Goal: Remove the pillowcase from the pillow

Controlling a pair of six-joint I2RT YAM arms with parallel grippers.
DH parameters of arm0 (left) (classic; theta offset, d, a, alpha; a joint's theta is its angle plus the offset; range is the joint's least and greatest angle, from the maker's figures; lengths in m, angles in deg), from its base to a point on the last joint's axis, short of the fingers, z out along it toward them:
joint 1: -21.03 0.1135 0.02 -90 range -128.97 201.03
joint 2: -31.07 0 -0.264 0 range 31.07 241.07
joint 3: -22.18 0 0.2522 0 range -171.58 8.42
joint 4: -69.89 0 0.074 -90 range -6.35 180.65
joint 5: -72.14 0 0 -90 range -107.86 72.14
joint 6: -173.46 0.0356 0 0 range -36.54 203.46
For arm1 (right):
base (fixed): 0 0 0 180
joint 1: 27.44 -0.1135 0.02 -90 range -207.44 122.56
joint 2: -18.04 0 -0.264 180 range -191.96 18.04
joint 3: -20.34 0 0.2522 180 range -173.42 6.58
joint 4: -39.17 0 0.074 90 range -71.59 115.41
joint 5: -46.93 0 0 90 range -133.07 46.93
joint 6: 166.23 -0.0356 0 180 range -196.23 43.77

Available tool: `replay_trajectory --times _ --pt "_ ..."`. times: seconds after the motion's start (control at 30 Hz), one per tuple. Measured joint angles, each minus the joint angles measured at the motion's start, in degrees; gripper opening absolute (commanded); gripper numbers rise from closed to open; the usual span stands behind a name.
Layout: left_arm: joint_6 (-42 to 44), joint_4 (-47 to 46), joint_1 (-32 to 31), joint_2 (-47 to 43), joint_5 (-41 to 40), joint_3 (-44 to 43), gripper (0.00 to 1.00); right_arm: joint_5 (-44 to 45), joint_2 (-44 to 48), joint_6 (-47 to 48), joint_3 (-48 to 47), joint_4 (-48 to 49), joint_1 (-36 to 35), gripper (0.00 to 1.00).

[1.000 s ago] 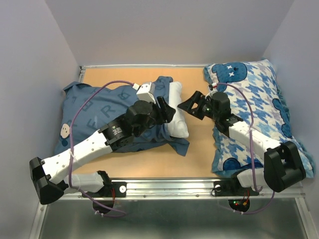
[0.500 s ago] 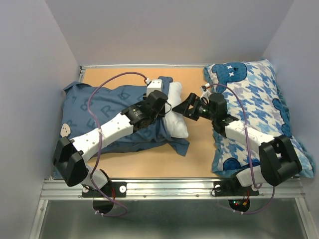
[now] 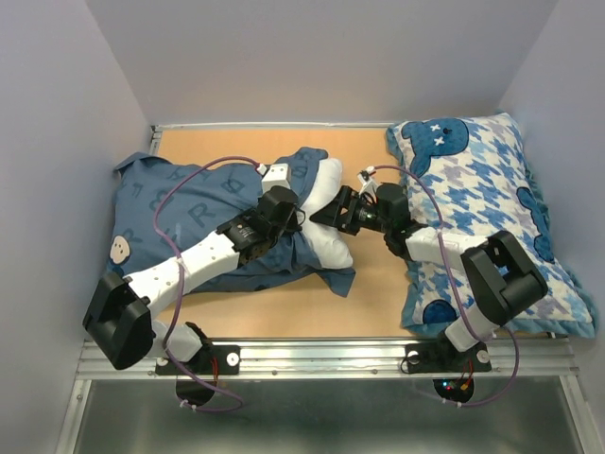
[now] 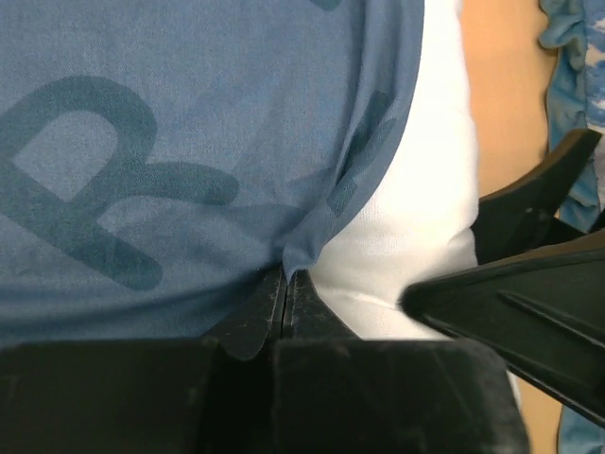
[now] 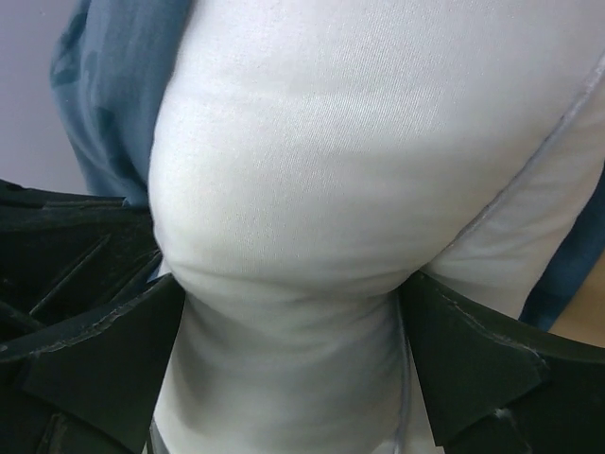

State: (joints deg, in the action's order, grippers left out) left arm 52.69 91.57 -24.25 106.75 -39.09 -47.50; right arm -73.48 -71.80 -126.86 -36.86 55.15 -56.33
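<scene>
As the overhead view showed it, table (image 3: 378,284): tan wood, bare across the upper middle and lower centre.
Houndstooth pillow (image 3: 492,189): blue-and-white with cartoon figures, lay along the right side of the frame.
Pillowcase (image 3: 180,199): slate-blue with darker letters, spread over the left half, its open edge bunched at centre.
Pillow (image 3: 331,248): white, mostly inside the pillowcase; one end bulged out at centre frame.
Left hand (image 4: 285,284): fingers fully together, pinching a fold of the pillowcase edge right beside the white bulge.
Right hand (image 5: 293,322): fingers wide apart, pressed into both sides of the exposed pillow end, squeezing it.
</scene>
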Motion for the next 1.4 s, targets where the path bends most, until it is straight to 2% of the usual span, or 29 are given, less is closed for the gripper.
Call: replay_trajectory --times 0.07,0.13,0.17,0.2,0.23,0.33,0.57,0.77,1.0,1.2,1.23,1.27,1.4 --pt "-0.3 -1.3 0.1 0.1 1.0 0.7 0.0 0.0 -2.0 -0.7 0.0 1.9 -0.5 0.95" --pt "-0.4 -2.6 0.2 0.1 1.9 1.5 0.0 0.0 -4.4 -1.4 -0.6 3.3 -0.7 0.58" --pt "-0.4 -3.1 0.2 0.1 2.4 1.8 0.0 0.1 -6.3 -1.9 -1.3 3.8 -0.8 0.16" --pt "-0.4 -3.6 0.3 0.1 2.9 2.0 0.0 0.1 -7.3 -2.1 -2.0 4.0 -0.8 0.04" --pt "-0.5 -4.0 0.4 0.1 3.9 2.0 0.0 0.0 -8.4 -2.5 -2.8 4.1 -0.9 0.01" --pt "-0.3 -4.7 0.4 0.0 4.9 2.0 0.0 0.9 -8.8 -2.0 -6.1 0.0 -1.6 0.0" --pt "-0.1 -2.2 2.3 -4.0 3.3 -0.8 0.0 18.0 1.8 8.2 -20.0 -30.3 -4.2 0.01" --pt "0.0 -0.3 6.5 -11.5 1.4 -2.9 0.0 26.7 7.6 14.2 -30.3 -46.1 -1.9 0.01" --pt "-0.2 0.0 14.7 -11.7 5.6 -1.7 0.0 27.3 9.2 17.2 -38.0 -56.1 4.0 0.0" --pt "-2.8 -7.2 28.0 -11.2 17.8 4.5 0.0 26.5 8.2 18.6 -47.8 -65.3 4.0 0.01" --pt "-3.0 -8.0 29.2 -11.2 20.1 4.8 0.03 26.3 8.0 18.7 -49.1 -66.3 4.0 0.01" --pt "-2.9 -8.7 30.1 -11.2 21.6 4.8 0.22 25.5 7.6 18.9 -51.2 -67.5 4.0 0.01" --pt "1.0 -8.7 29.0 -11.4 24.6 2.6 0.59 23.5 4.9 19.4 -58.9 -70.5 4.8 0.01"
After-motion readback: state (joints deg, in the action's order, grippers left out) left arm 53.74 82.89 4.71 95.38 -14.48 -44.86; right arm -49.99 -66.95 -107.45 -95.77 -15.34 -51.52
